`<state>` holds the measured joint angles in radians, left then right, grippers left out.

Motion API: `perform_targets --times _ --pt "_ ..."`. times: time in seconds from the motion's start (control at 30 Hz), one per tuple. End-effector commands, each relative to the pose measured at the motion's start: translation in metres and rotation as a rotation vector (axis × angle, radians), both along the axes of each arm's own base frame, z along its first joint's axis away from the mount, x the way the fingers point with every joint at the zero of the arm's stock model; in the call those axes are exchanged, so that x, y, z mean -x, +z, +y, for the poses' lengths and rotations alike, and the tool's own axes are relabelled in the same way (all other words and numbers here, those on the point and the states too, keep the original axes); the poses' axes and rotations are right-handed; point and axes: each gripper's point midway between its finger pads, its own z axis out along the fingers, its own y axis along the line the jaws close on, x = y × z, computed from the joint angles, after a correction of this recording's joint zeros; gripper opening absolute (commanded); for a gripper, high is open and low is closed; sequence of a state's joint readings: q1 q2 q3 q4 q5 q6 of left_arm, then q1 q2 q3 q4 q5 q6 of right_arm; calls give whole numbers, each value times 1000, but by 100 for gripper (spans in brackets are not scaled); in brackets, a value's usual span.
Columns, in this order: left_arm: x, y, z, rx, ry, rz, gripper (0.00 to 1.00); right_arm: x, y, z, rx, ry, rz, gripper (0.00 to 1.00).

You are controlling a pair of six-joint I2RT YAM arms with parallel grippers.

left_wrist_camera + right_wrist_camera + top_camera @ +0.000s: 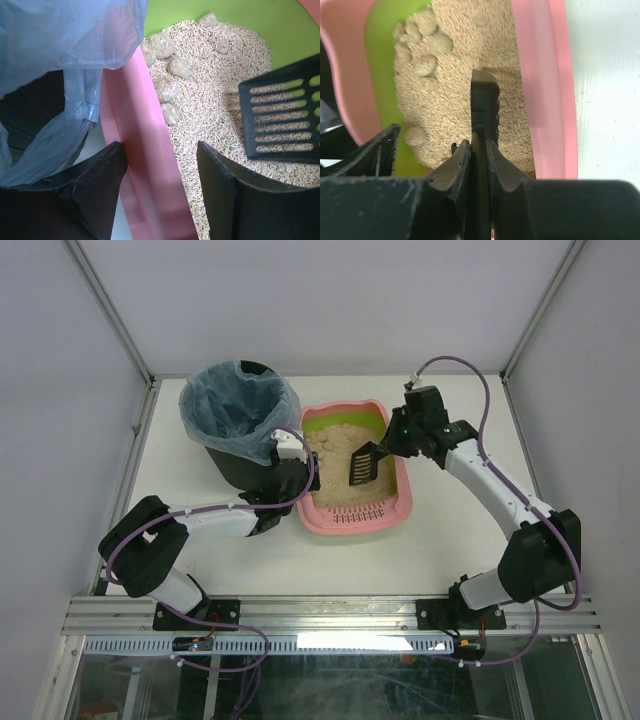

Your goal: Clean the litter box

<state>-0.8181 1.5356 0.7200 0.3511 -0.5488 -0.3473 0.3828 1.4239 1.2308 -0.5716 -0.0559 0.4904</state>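
Toward the far edge of the white worktop (450, 540), left of centre, stands the black round bin (235, 468) lined with a blue bag (235, 405). Just beside it on the right, mid-worktop at the far edge, lies the pink litter box (350, 518), green inside and filled with tan litter (335, 455). The left tool (298, 468) is released, its fingers straddling the box's left wall. The right tool (390, 445) is clenched on the black slotted scoop (361, 465), whose blade is over the litter. Grey clumps (177, 67) lie along the litter's left side.

The bin (235, 472) stands left of the litter box (350, 521), scoop (361, 465) above it.
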Motion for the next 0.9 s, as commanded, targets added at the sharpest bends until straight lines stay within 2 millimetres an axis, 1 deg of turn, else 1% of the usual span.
perform_targets --times 0.0,0.07,0.2,0.3,0.33,0.43,0.5,0.6,0.67,0.73,0.77,0.8,0.87 --pt "0 14 -24 55 -73 -19 59 -1 -9 -4 114 -13 25 0" --pt "0 15 -23 55 -69 -21 59 1 -24 2 129 -6 61 0" --pt "0 17 -22 56 -66 -25 59 12 -64 21 108 36 172 0" --pt "0 16 -22 55 -65 -25 59 19 -88 46 18 74 220 0" --pt "0 15 -22 54 -67 -23 59 24 -94 57 -26 92 239 0" --pt "0 16 -22 55 -67 -24 59 35 -105 92 -171 135 267 0" --pt "0 15 -23 55 -68 -22 59 42 -107 114 -276 168 281 0" --pt "0 15 -23 54 -69 -22 59 48 -108 131 -407 172 296 0" --pt "0 15 -22 51 -66 -23 59 44 -100 136 -480 145 269 0" --pt "0 15 -22 52 -66 -24 59 40 -93 133 -526 101 229 0" --pt "0 15 -22 53 -67 -23 59 40 -88 133 -541 108 203 0" --pt "0 15 -23 53 -69 -22 59 34 -82 130 -568 56 182 0" --pt "0 15 -23 53 -68 -23 59 28 -71 126 -599 22 143 0"
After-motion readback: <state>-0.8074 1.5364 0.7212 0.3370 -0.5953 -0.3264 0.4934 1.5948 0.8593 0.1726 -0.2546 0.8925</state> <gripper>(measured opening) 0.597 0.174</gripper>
